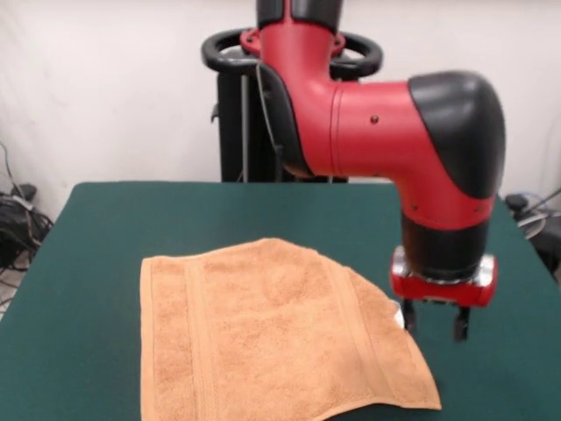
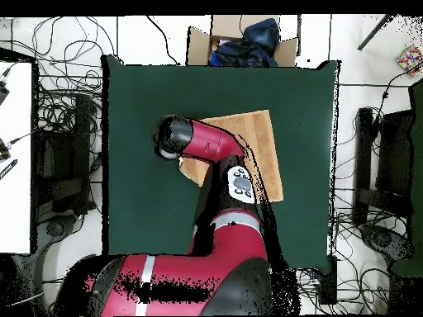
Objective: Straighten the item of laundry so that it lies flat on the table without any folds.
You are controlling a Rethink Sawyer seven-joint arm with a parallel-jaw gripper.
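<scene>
Pincer (image 1: 435, 326) spread beside towel (image 1: 263, 338) | roughly square, corner folded

Even, bright indoor light.
Soft shadow under the towel (image 1: 272, 338) edge; mild sheen on the arm (image 1: 386, 132).
</scene>
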